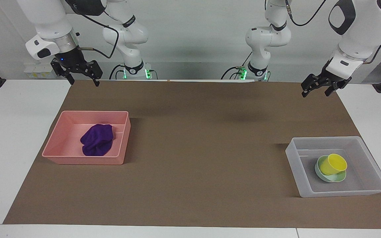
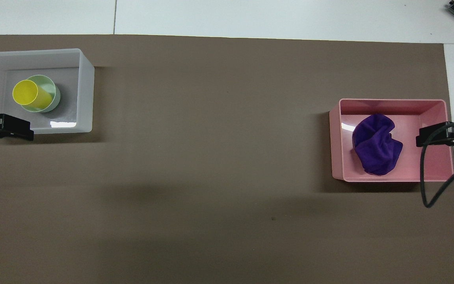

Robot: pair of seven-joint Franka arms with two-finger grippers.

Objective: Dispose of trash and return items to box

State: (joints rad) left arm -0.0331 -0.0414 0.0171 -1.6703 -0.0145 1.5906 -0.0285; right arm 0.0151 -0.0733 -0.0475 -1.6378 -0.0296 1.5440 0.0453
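Observation:
The purple cloth wad (image 1: 97,139) lies in the pink bin (image 1: 58,149) toward the right arm's end of the table. The yellow cup (image 1: 333,164) leans tilted in the mint-green bowl (image 1: 340,178), and both are inside the clear-grey box (image 1: 293,155) toward the left arm's end. My right gripper (image 1: 83,82) is open and empty, raised over the pink bin's outer end. My left gripper (image 1: 315,94) is open and empty, raised by the clear-grey box's long side nearest the robots. The box's white sticker is not visible.
A brown mat (image 1: 197,142) covers most of the white table (image 1: 15,132). The two bins stand at the mat's two ends, with bare mat between them. A black cable (image 2: 426,181) hangs from the right arm over the pink bin's edge.

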